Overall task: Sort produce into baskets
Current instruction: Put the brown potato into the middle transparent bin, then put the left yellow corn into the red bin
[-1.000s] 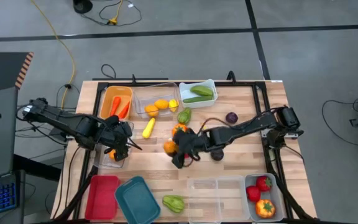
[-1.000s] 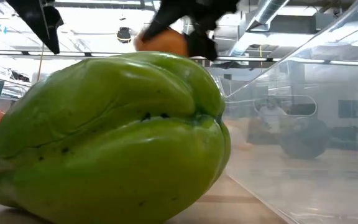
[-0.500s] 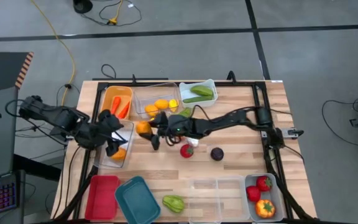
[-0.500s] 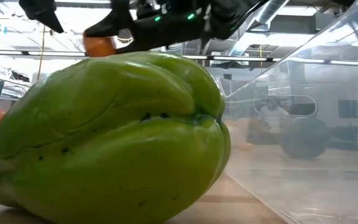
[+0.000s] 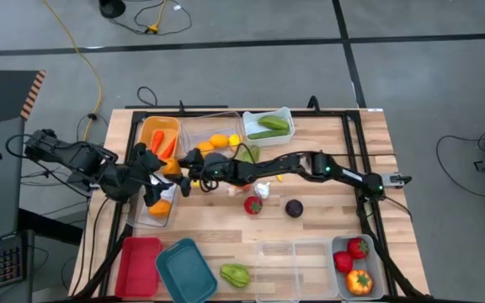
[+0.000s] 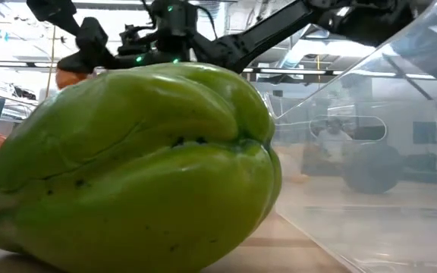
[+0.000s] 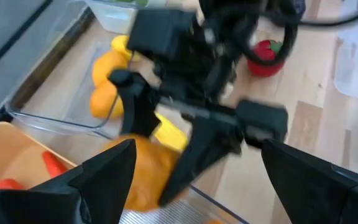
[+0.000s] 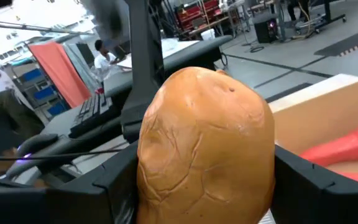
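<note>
Worktop (image 5: 327,219): the big change is the R arm (image 5: 310,164). It was bent over mid-worktop a sec ago and is now stretched nearly flat across to the L side. That has carried the orange (image 5: 172,166) from the centre to just beside the orange bin (image 5: 146,135) and the clear bin (image 5: 141,222) at the L edge.

R end effector (image 5: 175,165) is pinching the orange; the R wrist view shows it filling the gap between the fingers. L end effector (image 5: 154,187) hangs over the clear bin with fingers spread and nothing in them. It has pulled back a little toward the L edge.

Meaning for the task: probably one more piece about to be dropped in a L-side bin (which one I can't tell yet). Tomato (image 5: 253,204), garlic (image 5: 262,190) and a purple piece (image 5: 294,208) are loose mid-worktop, and a green squash (image 5: 236,274) lies near the front by the teal bin (image 5: 183,269), so lots is left.

Room: tight. The two end effectors are almost touching over the clear bin's rim, so there's a bump risk if either swings. Bin walls sit close on the far side of the orange. Centre and R of the worktop are much more open, so the R arm has room to draw back that way above the loose pieces.
</note>
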### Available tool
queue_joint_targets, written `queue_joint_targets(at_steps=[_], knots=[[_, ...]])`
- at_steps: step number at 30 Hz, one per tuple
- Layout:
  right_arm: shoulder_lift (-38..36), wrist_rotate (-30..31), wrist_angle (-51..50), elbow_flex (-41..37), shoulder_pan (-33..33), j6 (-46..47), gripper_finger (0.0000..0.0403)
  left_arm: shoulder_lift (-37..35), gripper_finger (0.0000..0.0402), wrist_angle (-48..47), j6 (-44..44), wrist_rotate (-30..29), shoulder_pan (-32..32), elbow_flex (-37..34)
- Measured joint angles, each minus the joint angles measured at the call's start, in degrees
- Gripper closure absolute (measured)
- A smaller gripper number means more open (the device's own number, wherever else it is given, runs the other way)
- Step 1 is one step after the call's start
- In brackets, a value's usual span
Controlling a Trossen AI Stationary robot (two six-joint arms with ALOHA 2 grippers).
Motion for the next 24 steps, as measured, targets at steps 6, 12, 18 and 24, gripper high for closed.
queue_joint_targets(at_steps=[6, 12, 18, 24], knots=[[1.95, 0.02, 0.1, 2.68, -0.09, 3.9, 0.0105, 0.02, 0.0068, -0.02, 1.78, -2.45, 0.0, 0.0], [1.95, 0.04, 0.15, 2.68, -0.09, 3.63, 0.0085, 0.02, 0.0068, -0.14, 2.08, -3.19, 0.0, 0.0], [1.95, -1.93, 0.14, 2.68, -0.09, 3.58, 0.0058, 0.02, 0.0068, -0.15, 2.05, -3.19, 0.0, 0.0], [1.86, -4.52, 0.19, 2.68, -0.05, 3.42, 0.0018, 0.02, 0.0068, -0.13, 2.05, -3.19, 0.0, 0.0]])
